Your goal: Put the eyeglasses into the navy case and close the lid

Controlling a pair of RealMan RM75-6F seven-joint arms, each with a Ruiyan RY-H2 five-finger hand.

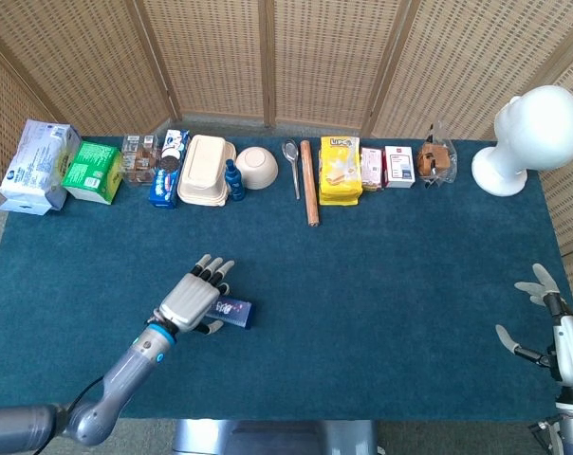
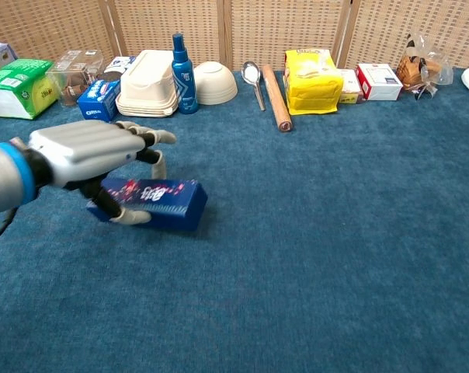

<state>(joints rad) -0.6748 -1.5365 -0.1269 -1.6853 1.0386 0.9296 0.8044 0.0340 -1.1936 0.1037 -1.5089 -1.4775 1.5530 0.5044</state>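
The case [image 2: 153, 201] is navy with a pink and white speckled print on its lid. The left robot hand [image 2: 91, 151] is silver-grey with a blue wrist band. The bench [image 2: 335, 233] wears teal cloth. A yellow packet [image 2: 312, 80], green box [image 2: 17, 87] and white bowl [image 2: 216, 83] line the back.

Bright, even light – soft faint shadows, both views sharp, no glare, slight wide-angle bend

Matt, napped blue cloth [image 2: 335, 233] under a glossy navy case [image 2: 161, 200].
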